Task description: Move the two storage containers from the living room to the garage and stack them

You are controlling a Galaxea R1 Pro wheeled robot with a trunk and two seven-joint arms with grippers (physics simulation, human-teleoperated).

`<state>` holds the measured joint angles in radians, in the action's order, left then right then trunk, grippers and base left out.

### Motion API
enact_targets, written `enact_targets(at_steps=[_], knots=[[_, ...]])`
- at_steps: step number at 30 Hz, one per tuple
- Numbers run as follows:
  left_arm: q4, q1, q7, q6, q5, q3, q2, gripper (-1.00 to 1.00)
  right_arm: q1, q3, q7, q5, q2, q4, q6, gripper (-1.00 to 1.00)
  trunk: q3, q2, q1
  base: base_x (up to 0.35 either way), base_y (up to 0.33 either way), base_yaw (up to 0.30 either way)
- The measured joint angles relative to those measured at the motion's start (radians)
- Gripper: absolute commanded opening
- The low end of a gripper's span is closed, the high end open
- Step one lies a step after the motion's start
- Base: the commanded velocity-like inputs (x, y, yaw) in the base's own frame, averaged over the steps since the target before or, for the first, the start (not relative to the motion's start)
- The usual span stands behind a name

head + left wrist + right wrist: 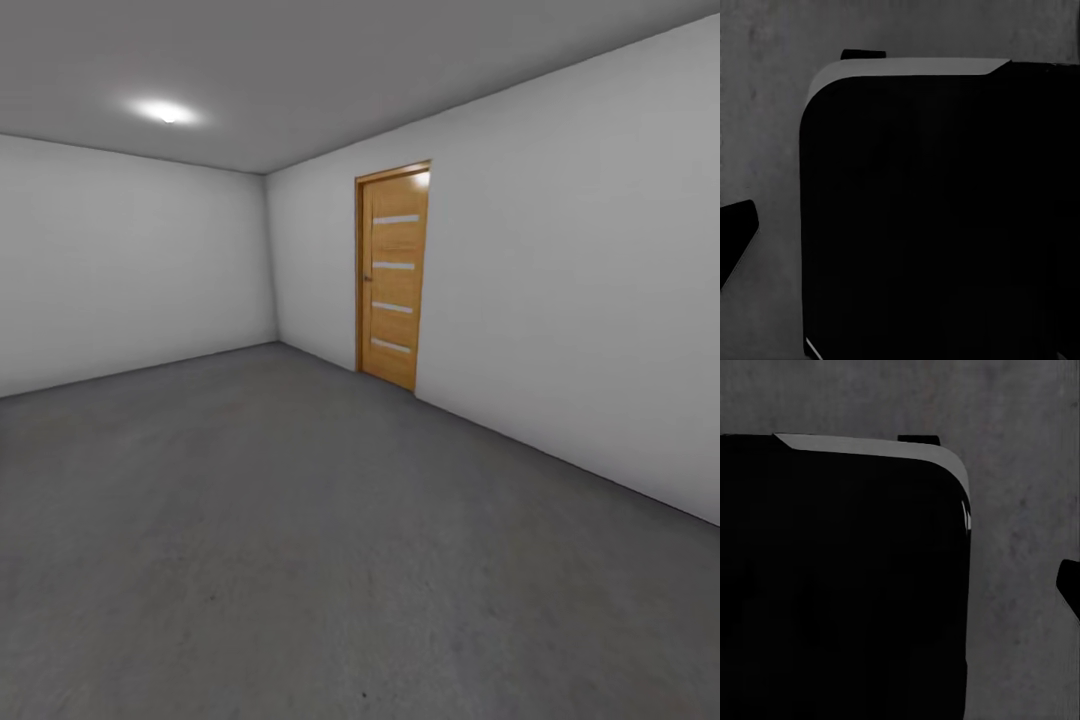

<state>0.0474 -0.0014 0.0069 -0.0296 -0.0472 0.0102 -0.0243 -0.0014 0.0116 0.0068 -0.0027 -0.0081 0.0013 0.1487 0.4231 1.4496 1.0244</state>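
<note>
Head view looks across the garage: bare grey concrete floor (300,560), white walls (580,300), a closed wooden door (394,275) in the right-hand wall. No storage container appears, so the robot is likely travelling between rooms. Each wrist view looks down past a dark robot body (937,217) at concrete. How the jaws stand, I cannot tell. Ahead, floor runs unobstructed to both walls.

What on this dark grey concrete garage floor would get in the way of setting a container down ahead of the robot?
Nothing visible: the dark grey mottled concrete floor runs bare to the plain white walls and the closed wooden door.
</note>
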Motion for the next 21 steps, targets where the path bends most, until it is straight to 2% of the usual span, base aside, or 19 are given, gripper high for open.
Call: enact_targets(at_steps=[21], knots=[[0.0,0.0,0.0,0.0,0.0,0.0,0.0,1.0,0.0,0.001,0.0,0.001,0.0,0.0,0.0,1.0,0.0,0.0,0.0,0.322,0.0,0.0]])
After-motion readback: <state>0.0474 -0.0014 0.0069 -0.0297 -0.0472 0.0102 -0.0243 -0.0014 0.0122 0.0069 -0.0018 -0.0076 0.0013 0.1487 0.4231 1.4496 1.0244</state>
